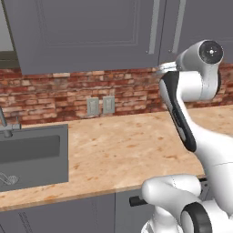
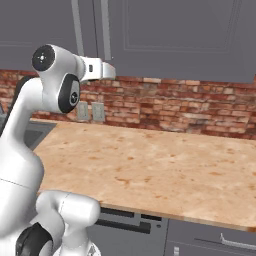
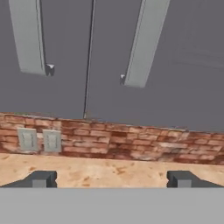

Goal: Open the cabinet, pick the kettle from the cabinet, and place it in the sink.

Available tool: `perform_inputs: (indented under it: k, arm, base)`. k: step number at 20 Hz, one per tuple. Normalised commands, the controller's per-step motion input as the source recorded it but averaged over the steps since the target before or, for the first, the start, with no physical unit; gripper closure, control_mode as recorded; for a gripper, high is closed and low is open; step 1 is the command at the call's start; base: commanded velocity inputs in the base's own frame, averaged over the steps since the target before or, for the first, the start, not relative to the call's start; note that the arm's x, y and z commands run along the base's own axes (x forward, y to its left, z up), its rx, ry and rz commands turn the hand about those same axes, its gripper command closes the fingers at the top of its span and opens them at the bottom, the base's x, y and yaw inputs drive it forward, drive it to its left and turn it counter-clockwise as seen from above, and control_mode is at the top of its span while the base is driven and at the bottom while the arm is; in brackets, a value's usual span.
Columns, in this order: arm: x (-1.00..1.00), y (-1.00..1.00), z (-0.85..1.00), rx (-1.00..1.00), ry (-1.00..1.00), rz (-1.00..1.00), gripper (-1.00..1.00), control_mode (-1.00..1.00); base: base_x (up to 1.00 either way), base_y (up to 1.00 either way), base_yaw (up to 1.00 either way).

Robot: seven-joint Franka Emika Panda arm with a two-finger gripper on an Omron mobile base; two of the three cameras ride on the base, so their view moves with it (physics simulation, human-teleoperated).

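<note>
While the end effector (image 3: 111, 178) hangs wide open and empty above the desk (image 3: 109, 168), the cabinet (image 3: 131, 52) stands shut just ahead, its two handles (image 3: 144, 41) above the fingertips (image 3: 41, 178).

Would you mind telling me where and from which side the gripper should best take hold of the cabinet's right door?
Probably by its handle, the slim vertical bar beside the centre seam of the cabinet. Approach straight from the front with the open gripper, one jaw each side of the bar, since it stands off the door.
</note>
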Motion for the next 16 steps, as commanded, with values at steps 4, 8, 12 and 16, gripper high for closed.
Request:
perform_inputs:
  k: [4,8,12,16]
  arm:
    - [0.18,-0.06,0.40,0.00,0.02,0.05,-1.00,-1.00]
    - [0.17,-0.08,0.36,0.00,0.00,0.05,-1.00,-1.00]
    - [0.17,-0.10,0.25,0.00,0.00,0.01,-1.00,-1.00]
    - [0.24,-0.04,0.11,0.00,0.00,0.00,-1.00,-1.00]
  base:
    - [0.00,0.00,0.00]
    - [0.00,0.00,0.00]
    - [0.00,0.00,0.00]
    - [0.00,0.00,0.00]
